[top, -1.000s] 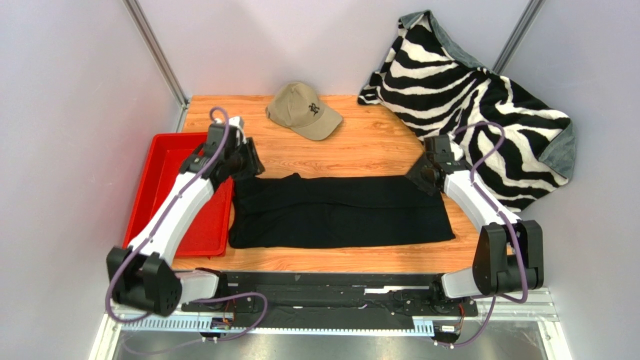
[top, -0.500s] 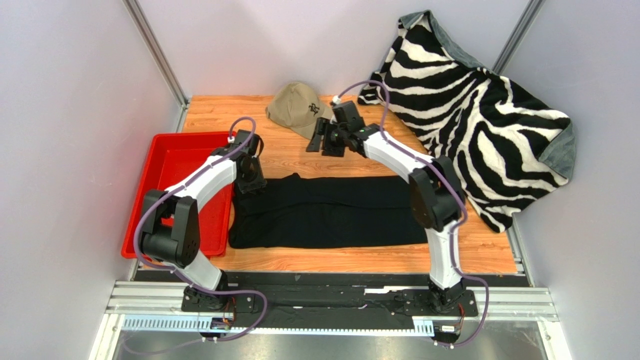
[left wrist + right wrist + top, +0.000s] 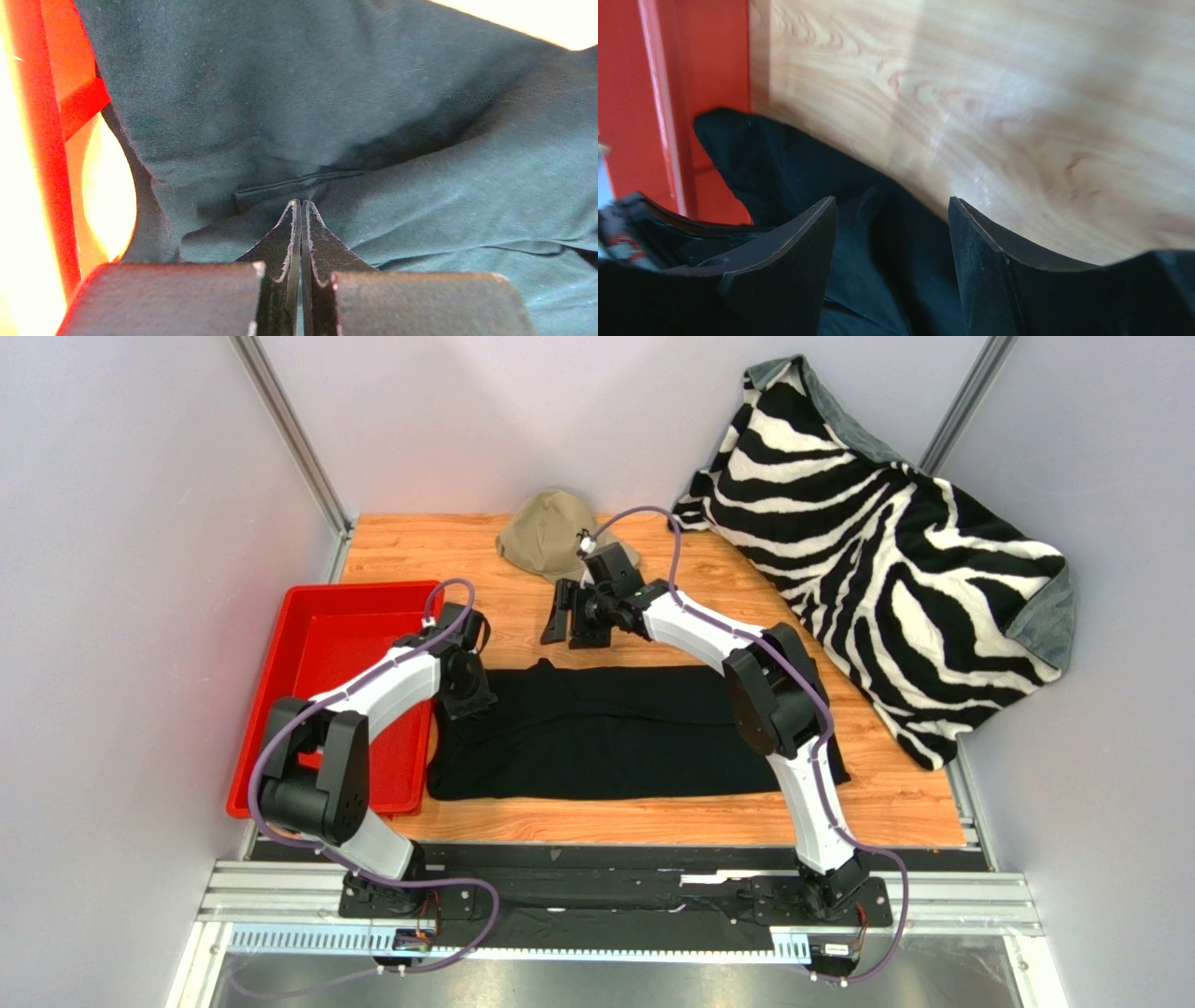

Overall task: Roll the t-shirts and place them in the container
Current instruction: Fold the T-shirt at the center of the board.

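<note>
Black left gripper [image 3: 302,210]: its 2 tapered fingers are pressing flat together, tips resting on a soft ridge of cloth; I cannot tell whether any fabric is caught between them.
Right gripper [image 3: 892,210]: its 2 matte, wedge-shaped fingers are standing wide apart, holding nothing, hovering over the shirt's far edge.
T-shirt [image 3: 631,735]: plain black cotton is lying folded into 1 long flat band across the middle of the table, its left end creasing around the left gripper and reaching the tray's edge.
Table [image 3: 701,602]: smooth pale wood grain is showing beyond the shirt.
Tray [image 3: 316,637]: glossy red plastic, rectangular with a raised rim, is sitting at the table's left side.
Cap [image 3: 540,532]: tan and rounded, it is sitting near the far edge, just behind the right gripper.
Blanket [image 3: 898,532]: zebra-striped black and white, it is lying heaped over the far right corner.
</note>
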Motion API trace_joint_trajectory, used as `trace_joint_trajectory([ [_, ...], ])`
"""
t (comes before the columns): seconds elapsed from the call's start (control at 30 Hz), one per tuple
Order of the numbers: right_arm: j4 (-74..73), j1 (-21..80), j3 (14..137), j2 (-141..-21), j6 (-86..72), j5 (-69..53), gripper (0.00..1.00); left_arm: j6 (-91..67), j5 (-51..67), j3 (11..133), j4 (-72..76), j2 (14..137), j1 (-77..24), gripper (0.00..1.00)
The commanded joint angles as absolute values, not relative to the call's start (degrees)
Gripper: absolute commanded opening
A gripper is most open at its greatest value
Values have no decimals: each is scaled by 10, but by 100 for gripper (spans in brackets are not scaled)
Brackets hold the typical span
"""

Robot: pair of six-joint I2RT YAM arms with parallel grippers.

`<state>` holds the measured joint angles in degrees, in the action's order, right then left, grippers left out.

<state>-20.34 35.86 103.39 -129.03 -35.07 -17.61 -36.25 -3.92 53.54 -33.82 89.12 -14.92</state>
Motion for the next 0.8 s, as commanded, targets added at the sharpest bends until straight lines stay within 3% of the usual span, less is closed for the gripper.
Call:
trace_joint_trajectory([
  [0.0,-192,381,1021,-1273,-341,-185,63,-371,-32,530,-318,860,-151,0],
  [0.2,-202,401,1022,-1280,-343,-185,61,-370,-27,529,-316,858,-151,0],
  [0.37,-201,407,1014,-1271,-348,-183,51,-369,-25,527,-315,853,-151,0],
  [0.4,-200,409,1011,-1270,-350,-186,46,-368,-25,528,-316,846,-151,0],
  [0.43,-201,409,1008,-1265,-351,-188,30,-367,-26,530,-319,844,-151,0],
  [0.53,-193,410,982,-1242,-354,-186,6,-362,-36,542,-337,828,-150,0],
  [0.6,-188,412,966,-1225,-353,-189,1,-356,-42,558,-348,810,-149,3],
  [0.63,-180,413,946,-1207,-351,-192,0,-351,-44,563,-359,804,-149,10],
  [0.77,-160,424,893,-1156,-339,-199,0,-335,-40,598,-386,777,-142,19],
])
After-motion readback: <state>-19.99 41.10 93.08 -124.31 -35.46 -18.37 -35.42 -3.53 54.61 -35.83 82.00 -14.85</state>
